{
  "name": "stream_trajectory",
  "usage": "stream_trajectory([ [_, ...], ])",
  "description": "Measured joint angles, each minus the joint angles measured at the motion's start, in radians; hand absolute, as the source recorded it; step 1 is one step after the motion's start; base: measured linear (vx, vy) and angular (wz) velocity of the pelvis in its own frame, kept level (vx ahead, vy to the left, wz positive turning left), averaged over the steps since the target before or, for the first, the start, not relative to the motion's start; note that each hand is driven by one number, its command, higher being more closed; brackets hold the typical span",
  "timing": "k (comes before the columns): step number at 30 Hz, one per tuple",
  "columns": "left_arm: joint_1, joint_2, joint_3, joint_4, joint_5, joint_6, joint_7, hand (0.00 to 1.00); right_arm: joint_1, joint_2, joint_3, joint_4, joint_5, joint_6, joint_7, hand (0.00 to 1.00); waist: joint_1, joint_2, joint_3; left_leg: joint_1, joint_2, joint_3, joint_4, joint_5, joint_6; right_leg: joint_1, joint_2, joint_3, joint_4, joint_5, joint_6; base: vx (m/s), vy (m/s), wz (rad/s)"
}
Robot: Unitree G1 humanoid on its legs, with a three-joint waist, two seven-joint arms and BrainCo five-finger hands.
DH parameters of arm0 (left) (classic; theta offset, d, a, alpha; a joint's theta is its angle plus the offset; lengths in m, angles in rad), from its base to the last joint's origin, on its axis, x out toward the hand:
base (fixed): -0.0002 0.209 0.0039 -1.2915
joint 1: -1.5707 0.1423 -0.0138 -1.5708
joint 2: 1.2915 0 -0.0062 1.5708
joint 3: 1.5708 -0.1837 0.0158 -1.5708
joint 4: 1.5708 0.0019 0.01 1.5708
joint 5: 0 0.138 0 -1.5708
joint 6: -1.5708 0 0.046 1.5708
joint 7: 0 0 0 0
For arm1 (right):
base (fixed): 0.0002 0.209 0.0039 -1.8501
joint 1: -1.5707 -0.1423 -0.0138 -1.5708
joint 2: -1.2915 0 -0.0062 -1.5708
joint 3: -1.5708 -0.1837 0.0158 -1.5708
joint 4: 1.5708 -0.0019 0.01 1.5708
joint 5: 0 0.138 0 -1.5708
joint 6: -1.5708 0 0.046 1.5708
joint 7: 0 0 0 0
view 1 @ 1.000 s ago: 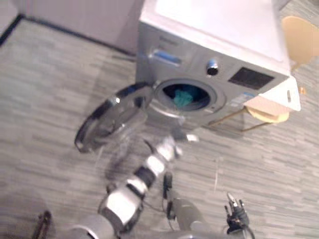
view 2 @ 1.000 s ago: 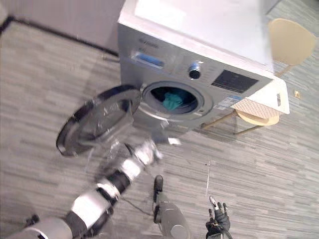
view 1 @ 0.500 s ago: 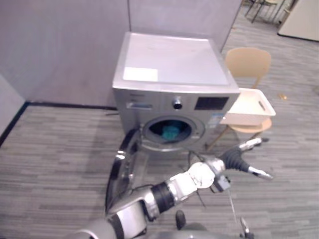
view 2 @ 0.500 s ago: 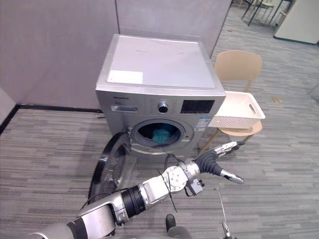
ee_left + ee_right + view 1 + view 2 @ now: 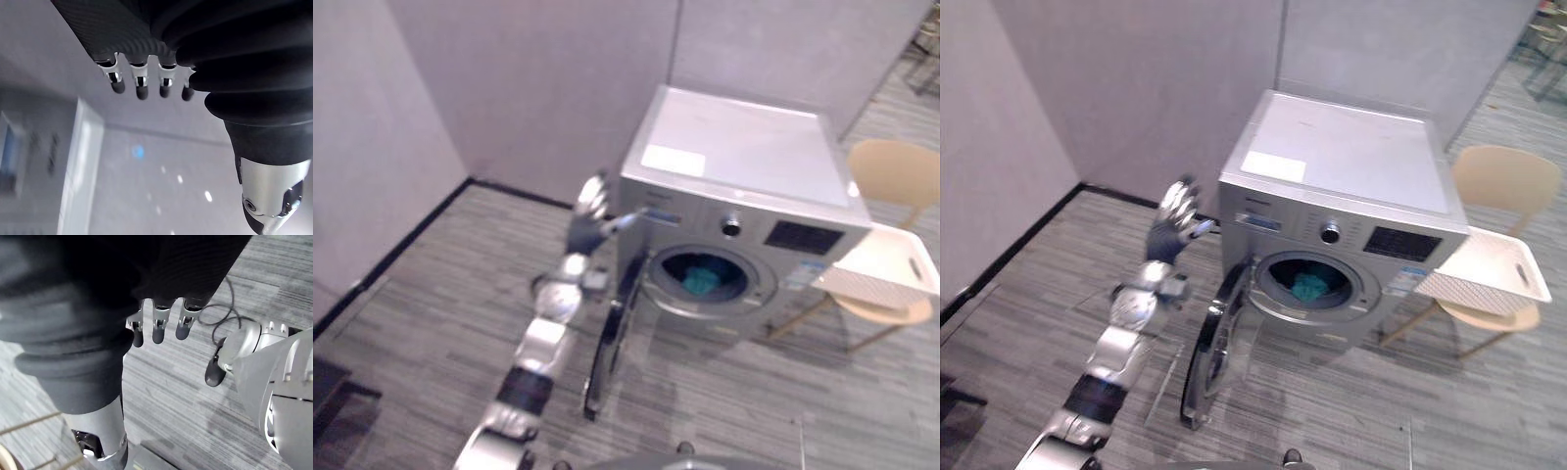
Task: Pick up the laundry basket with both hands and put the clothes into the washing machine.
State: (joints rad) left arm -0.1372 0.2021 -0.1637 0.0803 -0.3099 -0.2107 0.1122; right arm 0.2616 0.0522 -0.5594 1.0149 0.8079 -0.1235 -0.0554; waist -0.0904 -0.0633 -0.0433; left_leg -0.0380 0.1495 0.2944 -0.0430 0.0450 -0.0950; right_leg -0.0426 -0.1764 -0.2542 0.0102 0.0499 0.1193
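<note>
Now, left hand (image 5: 1173,227): raised in the air just beside the machine's upper left front corner, fingers (image 5: 142,85) straight and spread, released, holding nothing.
Right hand (image 5: 158,328): hangs low over the grey plank floor (image 5: 1038,313), fingers relaxed and straight, nothing in it.
Silver front-loading washing machine (image 5: 1351,166): stands against the grey partition walls (image 5: 1136,88), white top bare.
Round glass-and-chrome door (image 5: 1209,357): swung wide open to the machine's left, lower edge near the floor.
Teal clothes (image 5: 1310,286): bunched inside the drum, visible through the open port.
White perforated plastic laundry basket (image 5: 1489,274): sits on the beige wooden chair (image 5: 1506,181) just right of the machine, one end close to the machine's front corner; neither hand touches it, contents can't tell.
Left hand vs door: apart, hand above the door's top edge.
</note>
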Motion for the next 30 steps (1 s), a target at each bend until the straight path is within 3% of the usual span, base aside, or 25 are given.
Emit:
stream_trajectory([
  [2,0.092,-0.007,0.045,0.079,0.013,0.001,0.004,0.00,-0.026,-0.009,0.032,-0.008,-0.027,-0.006,0.012,0.00,0.007,0.001,0.002,-0.007,-0.006,-0.045,-0.054,0.036,-0.001,0.001,0.000,-0.048,0.003,-0.015,-0.024,-0.09,0.003,0.57],
  [4,0.107,-0.025,0.050,0.185,0.038,0.012,0.025,0.00,-0.034,-0.014,0.078,-0.029,-0.033,-0.007,0.016,0.00,0.023,0.001,0.003,-0.009,-0.006,-0.043,-0.058,0.037,-0.001,-0.003,0.000,-0.044,0.003,-0.014,-0.024,-0.09,0.018,0.03],
  [7,0.110,-0.050,0.057,0.286,0.081,0.026,0.050,0.00,-0.047,-0.014,0.159,-0.083,-0.032,-0.007,0.017,0.00,0.024,-0.003,0.007,-0.040,-0.003,-0.030,-0.058,0.039,-0.005,-0.045,0.003,-0.034,0.003,-0.009,-0.030,-0.06,0.007,-0.15],
  [11,0.030,-0.069,0.047,0.487,0.149,0.067,0.084,0.00,-0.074,0.008,0.223,-0.185,-0.031,-0.009,0.018,0.00,0.028,-0.036,0.055,-0.068,0.020,0.044,-0.051,0.050,-0.011,-0.113,0.030,0.039,-0.018,0.043,-0.032,-0.02,-0.014,-0.55],
  [12,-0.010,-0.070,0.026,0.532,0.171,0.082,0.091,0.00,-0.080,0.018,0.227,-0.210,-0.029,-0.011,0.018,0.00,0.027,-0.050,0.071,-0.080,0.026,0.067,-0.051,0.051,-0.012,-0.140,0.038,0.061,-0.020,0.049,-0.030,-0.02,-0.033,-0.61],
  [16,-0.175,-0.135,-0.118,0.622,0.264,0.111,0.133,0.00,-0.072,0.017,0.226,-0.237,-0.019,-0.027,0.013,0.00,0.022,-0.068,0.112,-0.125,0.045,0.115,-0.024,0.048,-0.014,-0.202,0.048,0.115,-0.023,0.075,-0.018,0.02,-0.034,-0.40],
  [20,-0.272,-0.165,-0.187,0.701,0.281,0.127,0.172,0.00,-0.042,0.015,0.223,-0.254,-0.006,-0.027,0.010,0.00,0.023,-0.059,0.138,-0.134,0.065,0.179,0.044,0.000,-0.016,-0.228,0.057,0.197,-0.022,0.091,0.005,0.03,-0.012,-0.48],
  [23,-0.324,-0.178,-0.259,0.706,0.275,0.159,0.182,0.00,-0.021,0.013,0.215,-0.270,0.017,-0.026,0.010,0.00,0.021,-0.060,0.153,-0.142,0.097,0.244,0.142,-0.079,-0.026,-0.248,0.069,0.269,-0.009,0.109,0.031,-0.01,0.000,-0.65],
  [25,-0.396,-0.189,-0.374,0.704,0.277,0.165,0.171,0.00,0.011,0.005,0.211,-0.297,0.026,-0.025,0.010,0.00,0.013,-0.062,0.154,-0.144,0.105,0.285,0.186,-0.125,-0.022,-0.261,0.067,0.302,-0.008,0.110,0.033,-0.05,0.025,-0.50],
  [27,-0.466,-0.216,-0.474,0.638,0.282,0.162,0.125,0.00,0.012,0.001,0.200,-0.301,0.039,-0.024,0.011,0.00,-0.026,-0.066,0.156,-0.138,0.113,0.313,0.214,-0.147,-0.022,-0.264,0.068,0.330,-0.008,0.111,0.034,-0.04,0.021,-0.49],
  [30,-0.673,-0.326,-0.569,0.471,0.261,0.099,0.080,0.00,0.014,0.012,0.142,-0.304,0.056,-0.023,0.012,0.00,-0.083,-0.075,0.162,-0.126,0.135,0.365,0.225,-0.163,-0.032,-0.278,0.086,0.377,-0.012,0.118,0.044,-0.03,0.008,-0.57],
])
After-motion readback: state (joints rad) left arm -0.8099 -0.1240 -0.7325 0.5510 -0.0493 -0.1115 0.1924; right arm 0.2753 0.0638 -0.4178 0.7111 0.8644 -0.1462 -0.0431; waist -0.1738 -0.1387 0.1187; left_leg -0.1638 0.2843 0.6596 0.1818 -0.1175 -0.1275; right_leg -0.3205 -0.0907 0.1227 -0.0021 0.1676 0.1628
